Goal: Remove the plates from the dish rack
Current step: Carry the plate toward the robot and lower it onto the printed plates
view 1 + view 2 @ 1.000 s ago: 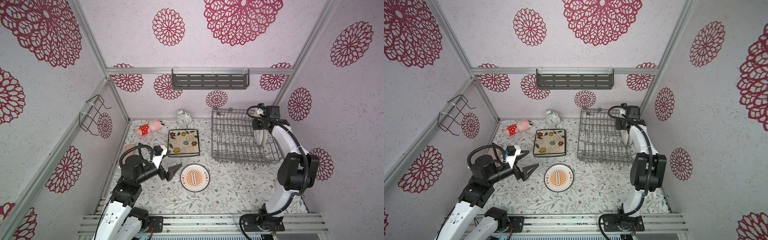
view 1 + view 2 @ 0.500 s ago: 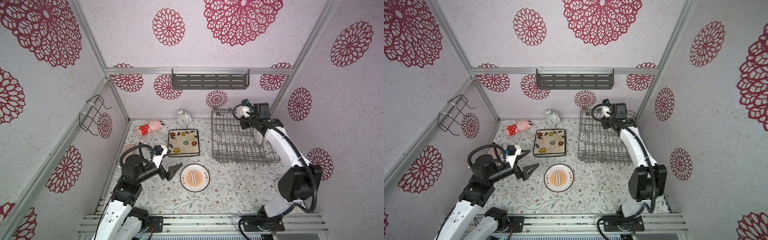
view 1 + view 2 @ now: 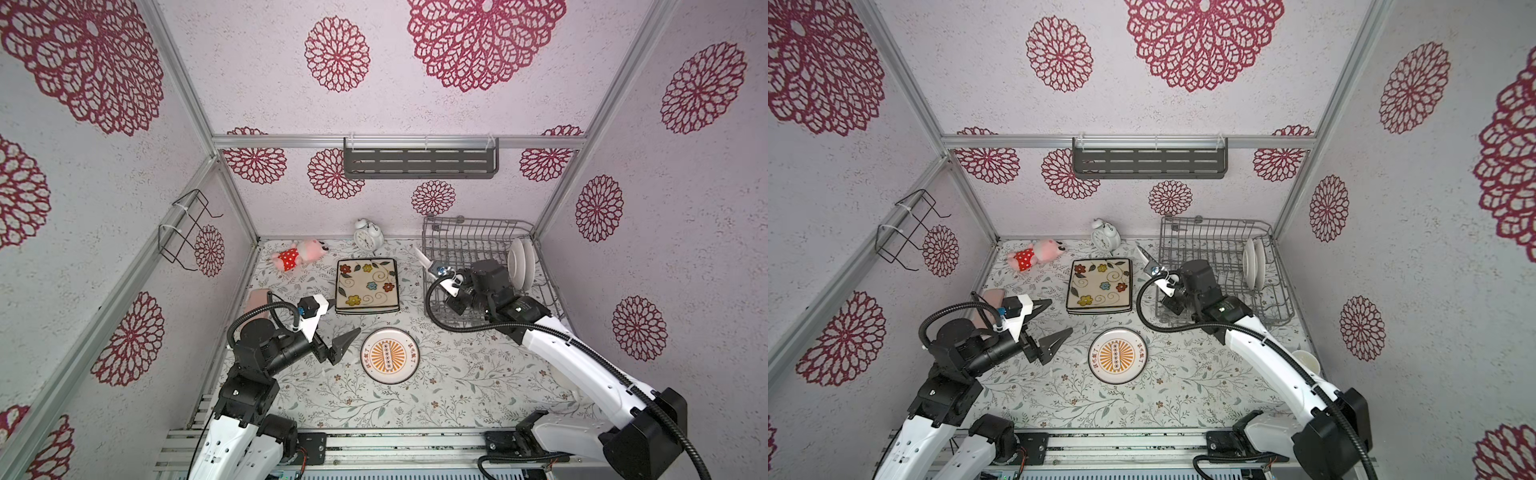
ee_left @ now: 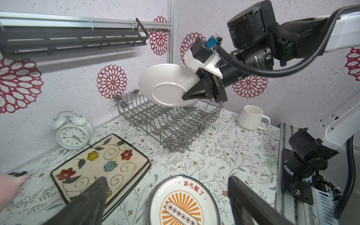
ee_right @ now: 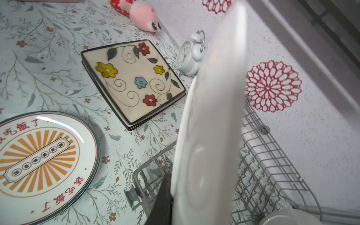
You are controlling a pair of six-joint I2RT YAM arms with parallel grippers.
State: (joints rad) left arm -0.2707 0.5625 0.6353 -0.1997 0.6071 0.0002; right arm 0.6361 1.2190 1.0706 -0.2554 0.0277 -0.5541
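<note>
Item, your right gripper [image 4: 190, 95]: clamped on the rim of a round white plate [image 4: 165, 85], which hangs tilted above the left side of the dish rack [image 3: 469, 232], free edge toward the alarm clock [image 3: 368, 237]; two more round white plates [image 3: 521, 264] stand upright at the rack's right end. Item, your left gripper [image 3: 347, 315]: fingers spread wide, holding nothing, beside the near left corner of the stacked square flower-painted plates [image 3: 365, 284] and just left of the teal-rimmed round plate [image 3: 389, 355] lying flat. Item, open room: bare table [image 3: 457, 386] in front of the rack, from the flat round plate's right edge to your right arm.
</note>
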